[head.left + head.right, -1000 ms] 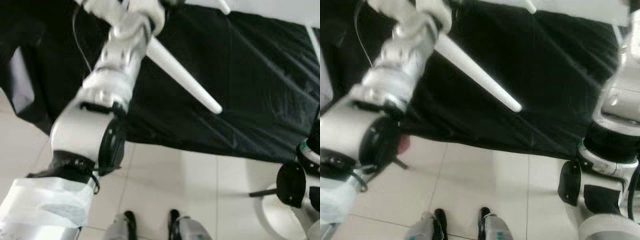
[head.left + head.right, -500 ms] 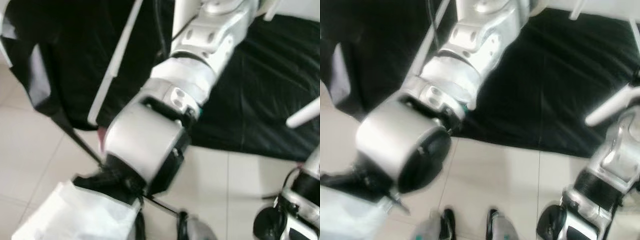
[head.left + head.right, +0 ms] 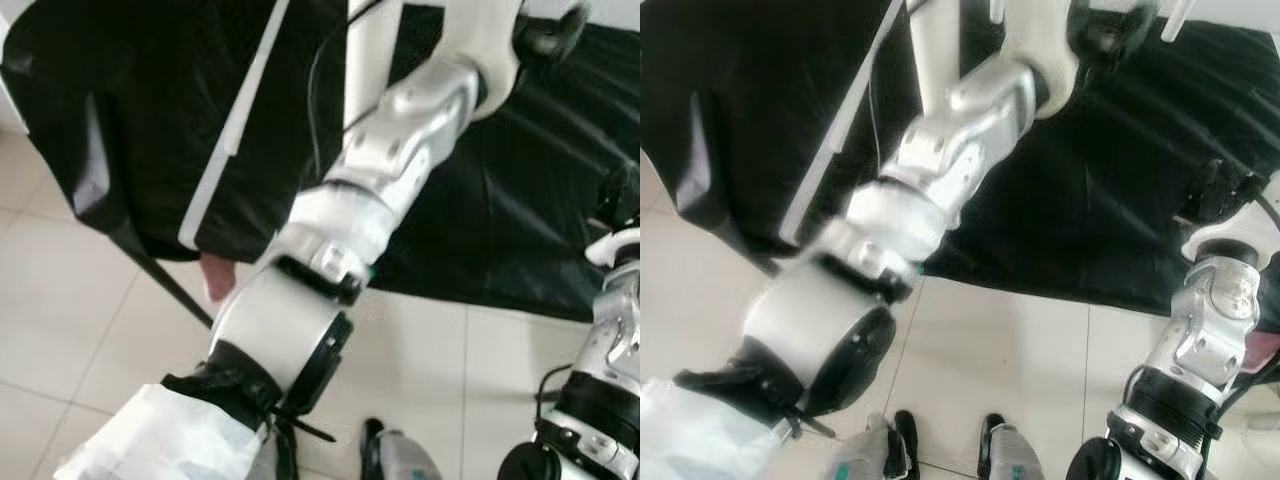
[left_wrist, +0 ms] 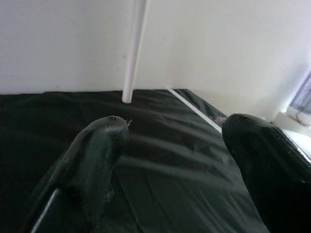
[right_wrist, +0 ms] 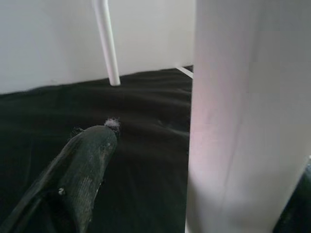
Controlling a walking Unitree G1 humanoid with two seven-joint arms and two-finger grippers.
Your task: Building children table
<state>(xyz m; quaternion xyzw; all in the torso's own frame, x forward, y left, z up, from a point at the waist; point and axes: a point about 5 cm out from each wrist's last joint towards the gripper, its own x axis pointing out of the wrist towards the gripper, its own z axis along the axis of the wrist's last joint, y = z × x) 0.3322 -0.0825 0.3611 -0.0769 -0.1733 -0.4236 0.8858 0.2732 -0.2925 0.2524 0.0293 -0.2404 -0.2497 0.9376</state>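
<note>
Between the right tool's (image 5: 194,160) fingers, a white table leg (image 5: 243,116); left tool (image 4: 170,160) wide, empty.

Soft, even daylight throughout, bright on the pale glossy floor tiles (image 3: 90,300) and on the white wall (image 4: 218,53). Strongest glow at the window edge (image 4: 303,97) in the left wrist view, slightly blown out. Faint sheen along the folds of the crumpled black cloth (image 3: 1120,200), otherwise deep and low in detail. Motion blur over the silver left arm (image 3: 890,230), smearing its joints; sharper on the silver right arm (image 3: 1210,320). Close-up softness on the black rubbery finger (image 5: 82,179) and the thick white tube (image 5: 243,121), both out of focus. Thin white pole (image 4: 133,48) fairly crisp. Mild grain and compression everywhere.
</note>
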